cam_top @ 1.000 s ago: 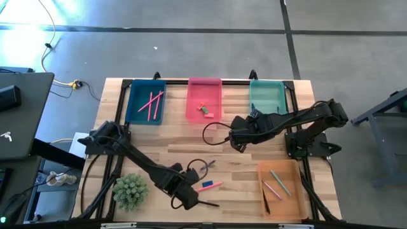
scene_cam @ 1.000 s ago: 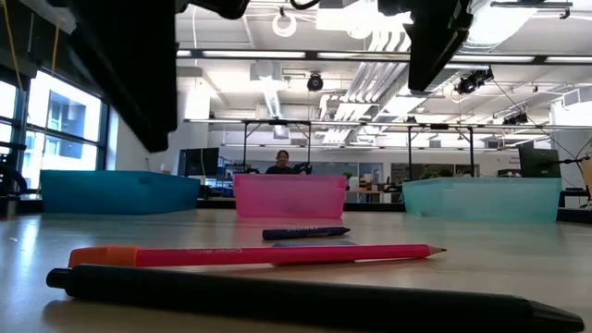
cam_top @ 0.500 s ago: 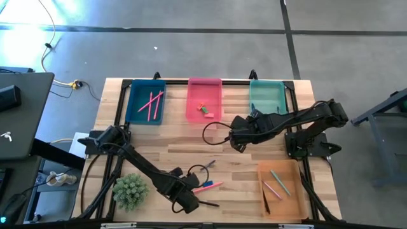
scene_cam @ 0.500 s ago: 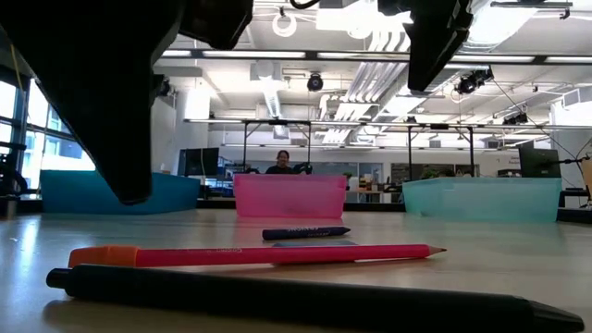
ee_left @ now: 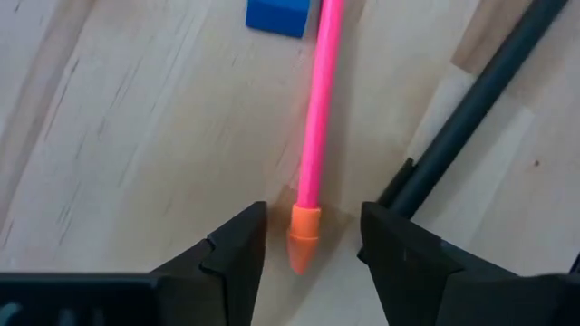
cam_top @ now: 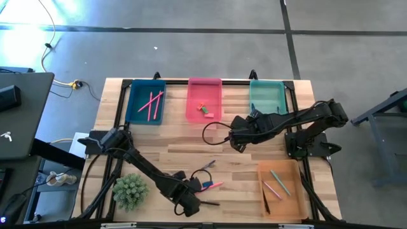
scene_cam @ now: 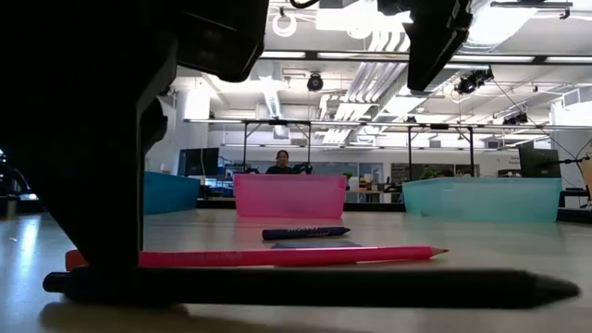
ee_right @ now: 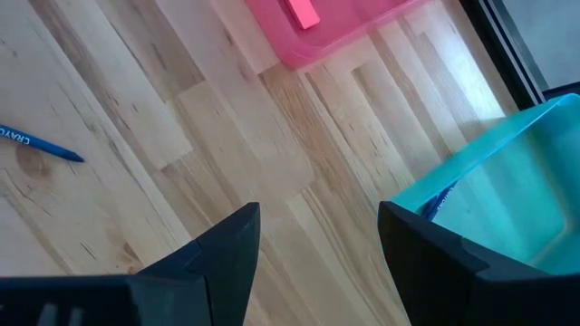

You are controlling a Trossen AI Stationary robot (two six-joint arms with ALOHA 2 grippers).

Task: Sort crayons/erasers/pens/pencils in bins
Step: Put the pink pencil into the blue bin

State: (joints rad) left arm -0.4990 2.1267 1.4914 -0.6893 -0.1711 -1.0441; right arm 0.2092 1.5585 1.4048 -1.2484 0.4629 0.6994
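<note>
Left gripper (ee_left: pixel 308 237) is low at the table's near edge, fingers (ee_left: pixel 237 244) apart and straddling the orange eraser end of the pink pencil (ee_left: pixel 314 127). No contact visible yet; the pencil lies flat on the wooden table (cam_top: pixel 178 140). A black pen (ee_left: pixel 471 109) lies just beside it, outside one finger. A blue eraser (ee_left: pixel 277 15) sits on the wood right by the pencil's shaft, further along. In the low view, a blue crayon (scene_cam: pixel 305 232) lies behind the pencil.

Right gripper (ee_right: pixel 313 237) hovers mid-table between the pink bin (cam_top: pixel 205 97) and the teal-green bin (cam_top: pixel 267 95), fingers spread wide, holding nothing.

Bins: dark blue bin (cam_top: pixel 145 102) at far left holds pink sticks; the pink bin has a pink eraser (ee_right: pixel 303 12) plus other small pieces; the teal-green bin shows a thin blue item against its wall; the orange bin (cam_top: pixel 280 186) at near right holds several thin sticks. A small green plant (cam_top: pixel 130 190) stands at the near left.
</note>
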